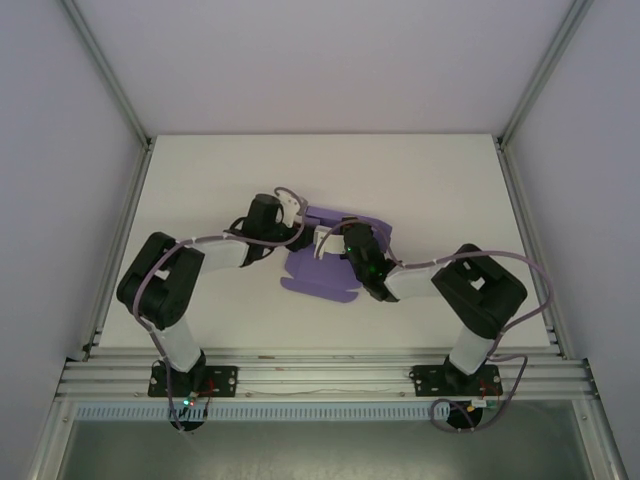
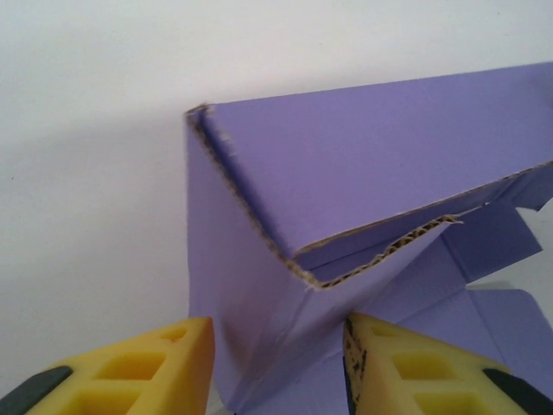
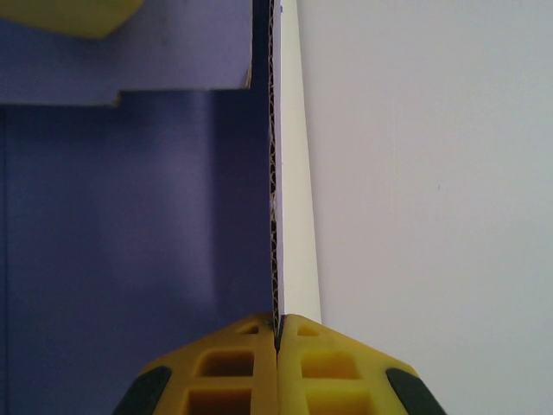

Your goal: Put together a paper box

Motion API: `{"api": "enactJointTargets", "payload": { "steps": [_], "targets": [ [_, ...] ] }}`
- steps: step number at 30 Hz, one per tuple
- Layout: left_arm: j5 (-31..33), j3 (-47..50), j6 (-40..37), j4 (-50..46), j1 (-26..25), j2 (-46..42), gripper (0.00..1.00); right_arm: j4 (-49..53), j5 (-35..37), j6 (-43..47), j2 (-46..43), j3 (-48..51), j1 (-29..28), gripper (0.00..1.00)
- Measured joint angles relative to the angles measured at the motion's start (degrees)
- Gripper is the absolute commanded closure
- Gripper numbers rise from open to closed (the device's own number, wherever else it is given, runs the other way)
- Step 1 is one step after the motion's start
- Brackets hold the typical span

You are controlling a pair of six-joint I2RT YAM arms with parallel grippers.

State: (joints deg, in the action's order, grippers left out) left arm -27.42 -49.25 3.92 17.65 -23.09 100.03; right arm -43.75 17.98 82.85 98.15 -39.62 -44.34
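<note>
- The paper box [image 1: 315, 272] lies about mid-table, a purple card piece partly folded up. Its spread seems to run on a slant from the table's near-left toward its far-right, though both wrists cover much of it, so the long axis is not sure.
- In the left wrist view one panel [image 2: 363, 156] leans over as a sloping fold with a raw corrugated edge. Its sharp corner points toward the table's bare white top, and lower flaps lie flat beyond it.
- The left gripper [image 2: 276, 346] stands part open, its yellow fingers [image 2: 147, 367] on either side of a standing card wall. Whether either pad touches the card cannot be told.
- The right gripper [image 3: 276, 333] is pinched tight on a thin card wall seen edge-on. The corrugated edge runs straight away from the fingertips, with purple card [image 3: 130, 216] on one side and white table on the other.
- A yellow shape [image 3: 69, 13] is cut off at the top-left corner of the right wrist view, and it is a finger of the left gripper.
- From above, both pairs of fingertips are too small and too crowded over mid-table to make out.
- The table [image 1: 200, 190] is bare white all round the card, widest toward its far edge. Metal rails [image 1: 115, 250] line its left and right sides.
</note>
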Motion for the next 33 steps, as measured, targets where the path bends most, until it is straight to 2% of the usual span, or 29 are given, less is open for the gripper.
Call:
{"api": "enactJointTargets", "payload": {
  "steps": [3,11,14,16,23,24,25,27,28,30,33],
  "targets": [
    [3.72,-0.31,0.04,0.20,-0.98,0.00,0.62,1.38,-0.02,-0.57,-0.52,-0.28,-0.02,1.00],
    [9.90,-0.81,0.68,2.82,-2.05,1.38,0.63,3.34,0.07,-2.08,-0.61,-1.05,0.00,1.00],
    [9.86,-2.34,0.48,2.82,-2.05,2.93,0.63,4.39,0.04,-2.69,-0.61,-1.75,0.02,1.00],
    [9.25,-3.72,0.39,2.80,-2.05,4.20,0.70,5.07,0.09,-3.02,-0.61,-2.14,0.02,1.00],
    [4.52,-2.71,-0.42,4.07,-1.51,4.07,0.68,7.34,0.07,-4.42,-1.49,-2.51,0.02,1.00],
    [4.44,-2.14,-0.39,4.24,-1.51,3.61,0.67,7.37,0.07,-4.44,-1.53,-2.51,0.02,1.00],
    [4.55,-1.25,-0.33,4.44,-1.53,2.80,0.59,7.37,0.02,-4.44,-1.57,-2.51,0.02,1.00],
    [5.66,-0.02,-0.31,4.44,-1.57,1.42,0.57,7.56,-0.22,-4.46,-1.57,-2.51,0.00,1.00],
    [6.73,0.35,-0.09,4.26,-1.57,0.76,0.50,7.58,-0.31,-4.46,-1.57,-2.51,0.00,1.00],
    [8.48,0.70,0.37,3.69,-1.55,-0.31,0.44,7.58,-0.37,-4.46,-1.57,-2.51,0.00,1.00],
    [10.71,2.16,1.07,2.67,-1.11,-3.08,0.24,7.58,-0.37,-4.44,-1.57,-2.51,0.00,1.00]
  ]
}}
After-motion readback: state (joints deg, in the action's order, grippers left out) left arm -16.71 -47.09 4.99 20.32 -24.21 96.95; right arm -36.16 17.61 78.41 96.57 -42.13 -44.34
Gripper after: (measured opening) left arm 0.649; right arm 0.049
